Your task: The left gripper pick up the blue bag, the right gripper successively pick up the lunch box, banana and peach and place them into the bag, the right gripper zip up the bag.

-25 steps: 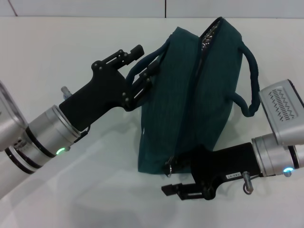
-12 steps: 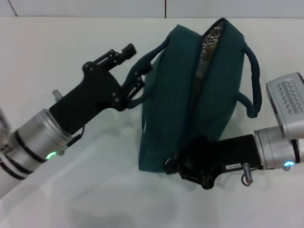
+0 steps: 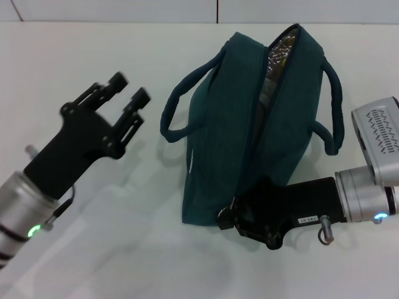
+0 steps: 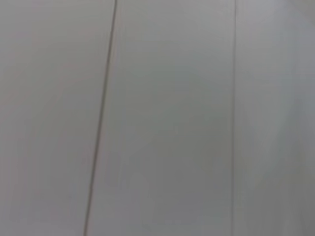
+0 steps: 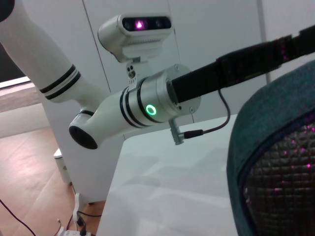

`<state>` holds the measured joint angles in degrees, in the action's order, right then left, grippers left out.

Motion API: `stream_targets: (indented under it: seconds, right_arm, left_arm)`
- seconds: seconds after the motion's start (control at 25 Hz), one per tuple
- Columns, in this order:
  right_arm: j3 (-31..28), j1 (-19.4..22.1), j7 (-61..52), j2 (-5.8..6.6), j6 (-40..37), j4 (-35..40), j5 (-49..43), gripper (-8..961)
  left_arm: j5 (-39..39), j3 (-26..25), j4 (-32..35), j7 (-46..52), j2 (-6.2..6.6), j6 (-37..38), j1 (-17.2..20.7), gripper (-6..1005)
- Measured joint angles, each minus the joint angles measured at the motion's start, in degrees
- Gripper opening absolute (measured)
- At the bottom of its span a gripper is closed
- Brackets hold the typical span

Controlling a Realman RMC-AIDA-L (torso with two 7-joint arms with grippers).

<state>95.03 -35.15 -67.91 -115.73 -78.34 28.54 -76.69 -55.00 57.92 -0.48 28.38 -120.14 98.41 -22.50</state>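
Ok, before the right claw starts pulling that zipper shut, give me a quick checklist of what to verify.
1. Right claw at the zipper's near end of the blue bag: ok.
2. Grip on the zipper pull: cannot tell, pull hidden.
3. Left claw steadying the bag: not ok, open, clear of the left handle.
4. Zipper shut: not ok, far end gapes, silver lining shows.
5. Lunch box, banana, peach inside: cannot tell.

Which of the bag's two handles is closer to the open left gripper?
The handle looping out from the blue bag on the robot's left; the left gripper is beside it, not touching. The other handle sits on the robot's right.
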Motion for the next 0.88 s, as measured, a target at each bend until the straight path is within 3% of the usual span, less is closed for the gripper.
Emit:
stream_targets:
  seconds: [0.16,0.36,0.6,0.88]
  right_arm:
    - [-0.18,0.03,0.02,0.25,-0.66,0.46,-0.02,22]
    - [-0.66,0.1,0.89,0.48,-0.37,2.79,-0.17,21]
    - [-4.71,0.02,2.58,0.44,-0.19,4.38,-0.37,21]
    - [-8.63,2.04,5.91,-0.16,-0.53,6.12,0.74,20]
  left_arm:
    - [-0.18,1.08,2.36,-0.03,0.42,-0.34,4.43,462]
    - [-0.3,7.11,6.8,-2.77,0.56,-1.96,10.59,462]
    - [-0.37,14.16,6.2,-5.07,0.52,-5.06,10.96,462]
    - [-0.92,17.58,4.79,-4.35,0.52,-7.21,10.28,462]
